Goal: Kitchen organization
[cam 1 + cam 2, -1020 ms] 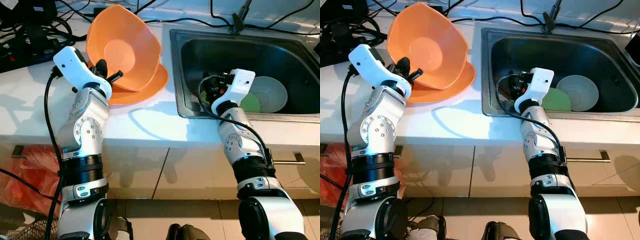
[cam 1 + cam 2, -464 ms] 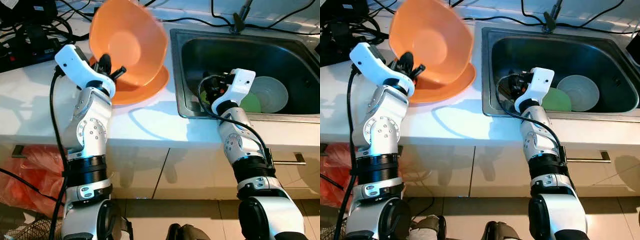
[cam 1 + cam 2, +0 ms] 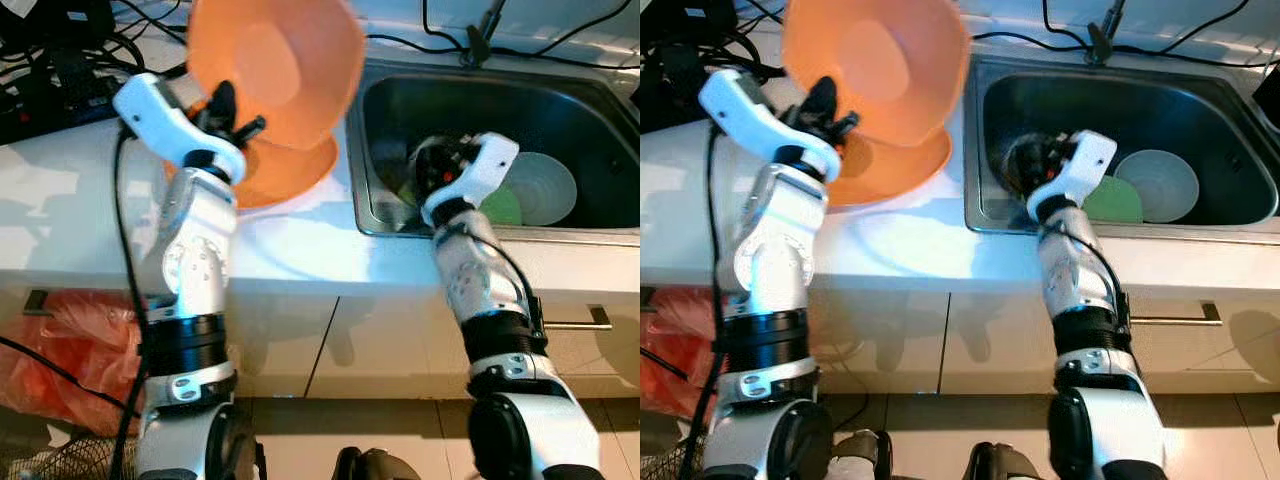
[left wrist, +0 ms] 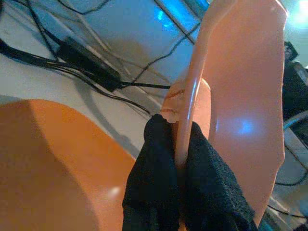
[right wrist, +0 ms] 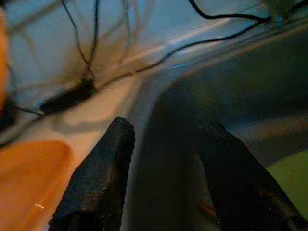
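Orange bowl [image 3: 275, 70]: one, pinched by my left gripper [image 4: 178, 163]; one orange plate [image 3: 285, 172] beneath; right gripper [image 5: 163, 168] spread wide.

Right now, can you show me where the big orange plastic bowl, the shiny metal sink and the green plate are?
Big orange plastic bowl [image 3: 275, 70], left eye view, inner bottom.
Shiny metal sink [image 3: 560, 115], left eye view, bare back wall.
Green plate [image 3: 1118, 203], right eye view, flat face.

Head cameras look steeply down on bench [image 3: 300, 240] and sink [image 3: 590, 110]; each wrist camera peers close along its fingers, both catching bench cables.
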### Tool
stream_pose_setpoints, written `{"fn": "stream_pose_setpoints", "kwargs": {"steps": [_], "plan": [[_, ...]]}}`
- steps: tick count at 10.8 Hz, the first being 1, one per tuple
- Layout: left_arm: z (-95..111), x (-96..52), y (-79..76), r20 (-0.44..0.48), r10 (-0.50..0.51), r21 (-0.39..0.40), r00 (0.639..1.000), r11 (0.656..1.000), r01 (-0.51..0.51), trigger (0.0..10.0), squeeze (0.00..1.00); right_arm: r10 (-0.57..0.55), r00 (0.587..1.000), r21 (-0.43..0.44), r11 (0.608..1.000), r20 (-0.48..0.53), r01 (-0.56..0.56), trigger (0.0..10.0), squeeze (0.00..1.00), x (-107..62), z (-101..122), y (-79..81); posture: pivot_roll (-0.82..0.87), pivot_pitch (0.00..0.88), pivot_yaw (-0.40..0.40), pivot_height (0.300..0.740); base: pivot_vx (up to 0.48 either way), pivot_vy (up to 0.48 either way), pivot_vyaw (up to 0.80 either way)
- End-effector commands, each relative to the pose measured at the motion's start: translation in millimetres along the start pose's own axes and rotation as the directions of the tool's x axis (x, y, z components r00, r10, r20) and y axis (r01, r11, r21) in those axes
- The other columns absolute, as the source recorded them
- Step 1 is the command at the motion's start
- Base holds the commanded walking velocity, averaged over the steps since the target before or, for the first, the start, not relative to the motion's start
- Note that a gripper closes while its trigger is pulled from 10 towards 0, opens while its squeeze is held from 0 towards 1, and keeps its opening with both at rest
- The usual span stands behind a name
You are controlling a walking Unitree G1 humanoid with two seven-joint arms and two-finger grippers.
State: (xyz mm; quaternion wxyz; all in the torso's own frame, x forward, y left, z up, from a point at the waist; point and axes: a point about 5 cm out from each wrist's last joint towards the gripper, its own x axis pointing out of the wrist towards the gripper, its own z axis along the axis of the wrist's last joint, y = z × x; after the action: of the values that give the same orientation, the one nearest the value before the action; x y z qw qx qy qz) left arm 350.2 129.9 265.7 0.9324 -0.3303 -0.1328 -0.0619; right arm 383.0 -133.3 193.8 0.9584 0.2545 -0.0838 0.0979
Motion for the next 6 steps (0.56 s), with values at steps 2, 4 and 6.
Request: {"fn": "stream_pose_setpoints", "kwargs": {"steps": [2,4,6], "plan": [[6,1.4,-22.4,0.043,-0.106,-0.007,0.993,0.994,0.107,10.0,0.0,0.05,0.997,0.209,0.976,0.059,-0.061,10.0,0.0,5.3,20,9.8,0.09,0.146,-0.073,0.723,0.0,0.0,0.0],[5,1.4,-24.2,0.038,-0.116,-0.009,0.992,0.993,0.117,10.0,0.0,0.15,0.986,0.346,0.923,0.071,-0.166,10.0,0.0,3.2,22,22.0,0.09,0.146,-0.073,0.723,0.0,0.0,0.0],[2,1.2,-26.5,0.028,-0.128,-0.011,0.991,0.992,0.128,10.0,0.0,0.209,0.975,0.363,0.905,0.072,-0.221,10.0,0.0,-0.5,23,27.4,0.09,0.148,-0.072,0.723,0.0,0.0,0.0]]}}
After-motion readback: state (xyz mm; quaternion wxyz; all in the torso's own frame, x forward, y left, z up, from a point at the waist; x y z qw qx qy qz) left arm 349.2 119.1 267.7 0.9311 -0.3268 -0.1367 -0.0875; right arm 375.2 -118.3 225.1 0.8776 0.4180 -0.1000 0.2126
